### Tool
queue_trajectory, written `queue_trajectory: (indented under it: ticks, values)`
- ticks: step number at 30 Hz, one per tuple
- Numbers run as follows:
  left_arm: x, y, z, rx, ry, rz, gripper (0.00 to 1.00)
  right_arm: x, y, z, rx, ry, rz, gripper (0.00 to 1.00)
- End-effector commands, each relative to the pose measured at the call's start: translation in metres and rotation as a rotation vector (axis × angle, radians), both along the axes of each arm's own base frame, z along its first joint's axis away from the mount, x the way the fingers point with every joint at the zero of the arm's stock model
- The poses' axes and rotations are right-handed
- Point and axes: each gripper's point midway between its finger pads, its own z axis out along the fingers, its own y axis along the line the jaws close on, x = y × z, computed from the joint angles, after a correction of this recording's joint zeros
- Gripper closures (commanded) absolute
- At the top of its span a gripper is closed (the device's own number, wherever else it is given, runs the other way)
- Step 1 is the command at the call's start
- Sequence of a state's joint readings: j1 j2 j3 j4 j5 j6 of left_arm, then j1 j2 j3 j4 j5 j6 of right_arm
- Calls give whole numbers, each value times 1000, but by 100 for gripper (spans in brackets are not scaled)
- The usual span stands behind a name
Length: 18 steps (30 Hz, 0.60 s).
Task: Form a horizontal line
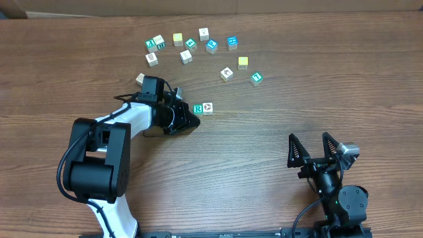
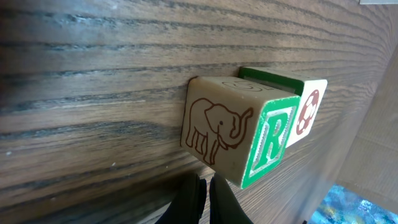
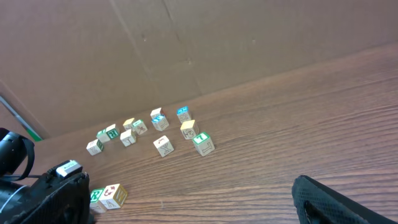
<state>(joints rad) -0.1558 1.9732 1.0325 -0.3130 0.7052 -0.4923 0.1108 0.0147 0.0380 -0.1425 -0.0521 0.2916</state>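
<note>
Horizontal line (image 1: 202,108) so far is one green-faced and one white-faced little cube sitting just left of the middle of the overhead view, touching side by side in a level left-to-right row. The R cube (image 1: 197,109) is on the left, green letter up, and the second cube (image 1: 207,107) with a small reddish round picture is on its right. In the left wrist view the R cube fills the middle of the frame, with an outlined elephant on its side face, and its neighbour is pressed against its far side.

The left gripper (image 1: 192,119) lies low over the wooden table (image 1: 264,165), just below and left of the R cube. I cannot tell whether it touches the cube. Its fingers (image 2: 193,199) show at the bottom edge of the wrist view drawn almost together, with only a thin slit between them and nothing in it.

The right gripper (image 1: 312,147) is well apart in the lower right of the overhead view, its jaws spread wide and empty.

Across the upper middle of the table lies a loose scatter of cubes (image 1: 198,49): some teal-faced, two plain yellow, the rest white with small dark pictures. One white cube (image 1: 140,79) sits alone to the upper left of the left gripper.
</note>
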Motion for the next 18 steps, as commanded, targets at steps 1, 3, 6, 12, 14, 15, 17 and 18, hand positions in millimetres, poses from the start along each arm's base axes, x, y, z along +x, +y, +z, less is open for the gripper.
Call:
queue_trajectory:
  ticks: [1,3,6,12,14,15,17,18]
  values:
    - [-1,-1,0,1,4,8,96,0,-1,3,4,-15,-4,0]
    - [0,-2,2,-11,2,5,96,0,-1,3,4,-15,-4,0]
    - [1,-4,4,-23,-6,3,96,0,-1,3,4,-15,-4,0]
    - [4,-5,5,-29,-14,10,96,0,-1,3,4,-15,-4,0]
    - [4,-5,5,-29,-14,10,96,0,-1,3,4,-15,-4,0]
    - [4,-5,5,-29,-14,10,96,0,-1,3,4,-15,-4,0]
    - [4,-5,5,-29,-14,10,96,0,-1,3,4,-15,-4,0]
    - [4,-5,5,-29,-14,10,96,0,-1,3,4,-15,-4,0]
